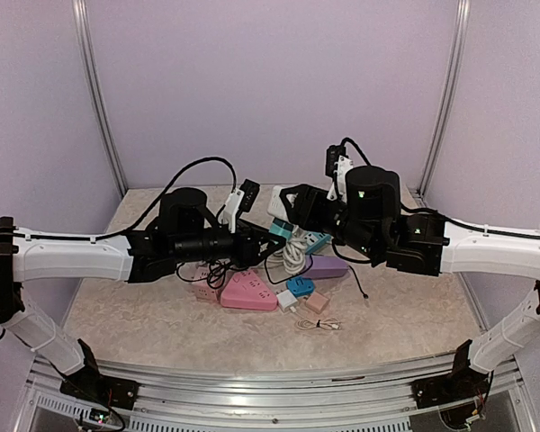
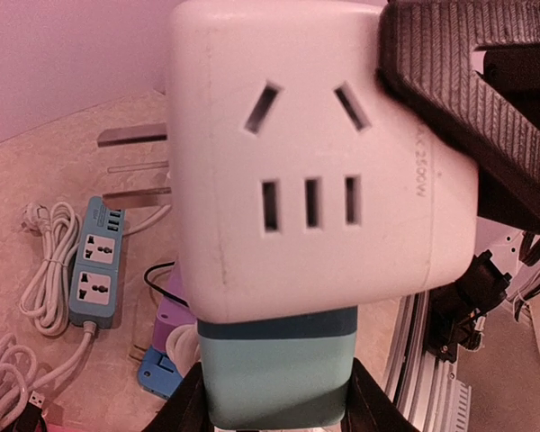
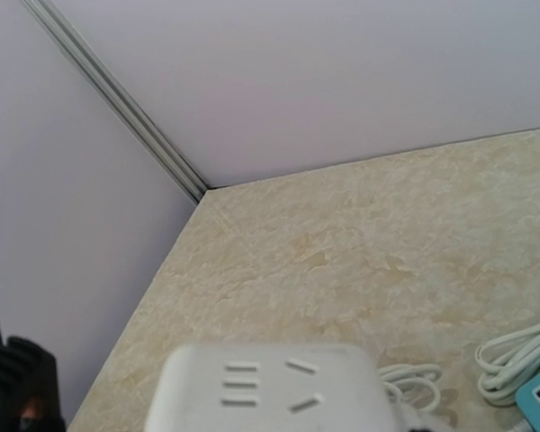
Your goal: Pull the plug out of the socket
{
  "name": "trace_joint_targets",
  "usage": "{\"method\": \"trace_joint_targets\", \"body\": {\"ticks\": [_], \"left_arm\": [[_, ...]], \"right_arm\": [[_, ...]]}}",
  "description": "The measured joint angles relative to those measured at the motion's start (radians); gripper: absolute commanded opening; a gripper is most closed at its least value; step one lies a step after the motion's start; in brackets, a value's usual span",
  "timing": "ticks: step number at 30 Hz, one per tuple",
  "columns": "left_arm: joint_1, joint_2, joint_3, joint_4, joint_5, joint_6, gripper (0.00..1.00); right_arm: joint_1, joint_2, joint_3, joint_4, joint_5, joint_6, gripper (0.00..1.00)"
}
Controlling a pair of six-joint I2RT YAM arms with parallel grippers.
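Item 1. White cube-shaped plastic socket adapter [image 2: 297,162]: held aloft over the beige marbled worktop [image 3: 360,261], between the two arms. Its bare metal prongs [image 2: 135,166] point to 9 o'clock in the left wrist view.

Item 2. Teal rectangular plastic plug block [image 2: 279,378]: pressed against the cube's 6 o'clock face with no gap showing. We judge it not yet pulled free.

Item 3. Left end effector [image 2: 277,407]: clamped on the teal block, a dark finger touching each flank.

Item 4. Right end effector [image 1: 292,205]: one ribbed black pad [image 2: 459,81] lies on the cube's 2 o'clock corner. The opposite pad is hidden, so we cannot tell whether it is closed.

Item 5. Blue two-outlet power strip [image 2: 97,261] with a coiled white cord: on the worktop below, apart from the pair.

Handling note. We would confirm a firm hold on the cube before pulling. The block should then be drawn straight toward 6 o'clock, along its pins, with the cube kept fixed. Twisting or tilting risks binding the pins or slipping the corner contact. The bare prongs should stay away from both arms.
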Motion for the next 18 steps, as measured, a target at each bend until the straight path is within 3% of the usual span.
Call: {"method": "trace_joint_targets", "body": {"ticks": [11,18], "left_arm": [[-0.058,-0.014,-0.023,0.01,-0.152,0.034,0.0],[-0.066,-0.016,-0.024,0.01,-0.178,0.039,0.0]], "right_arm": [[0.0,0.0,-0.005,-0.002,-0.003,0.0,0.0],[0.0,0.0,-0.005,-0.002,-0.003,0.0,0.0]]}}
